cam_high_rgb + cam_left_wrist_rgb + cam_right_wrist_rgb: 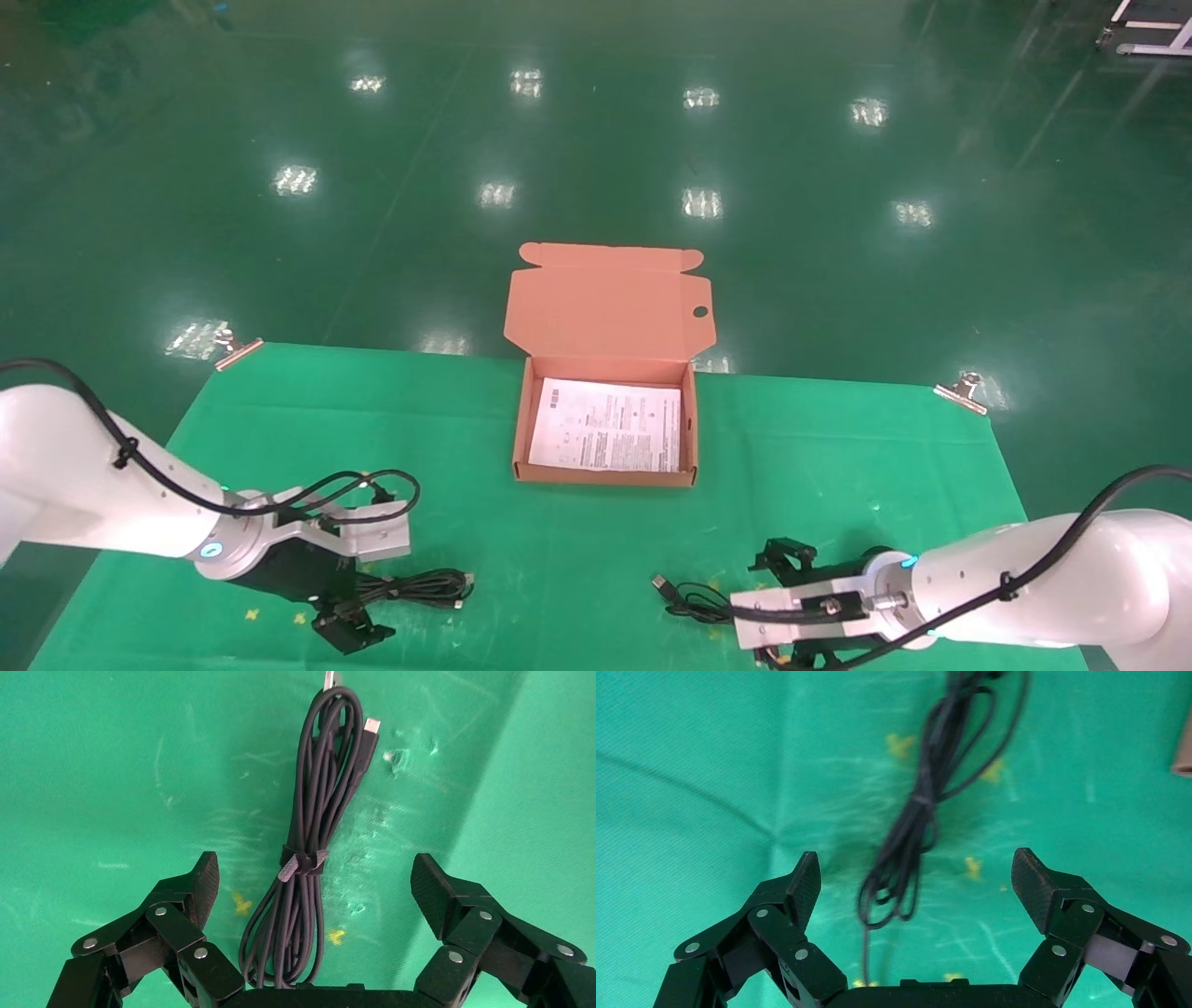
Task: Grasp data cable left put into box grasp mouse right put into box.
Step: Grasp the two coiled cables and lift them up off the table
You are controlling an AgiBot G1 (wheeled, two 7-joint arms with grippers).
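Two claws, both spread wide, nothing held. Left gripper (314, 881) straddles the data cable (309, 860): thin matte black loops cinched by a strap, silver plugs beyond the fingertips. Judged step: cable grasp; next, close at the strap. Right gripper (916, 881) hangs over the mouse's cord (916, 822); mouse body unseen. Box (605, 424): salmon cardboard, open, ahead of both.

The table cloth (838, 447) was matt green fabric, scuffed and creased. The box (607, 308) looked like matt salmon cardboard, with printed white paper (605, 426) inside. The cable (309, 846) had a smooth, matt black sheath and a silver metal plug. The left gripper (313, 888) fingers (204, 881) were black plastic with textured pads. The floor (596, 121) was glossy green.
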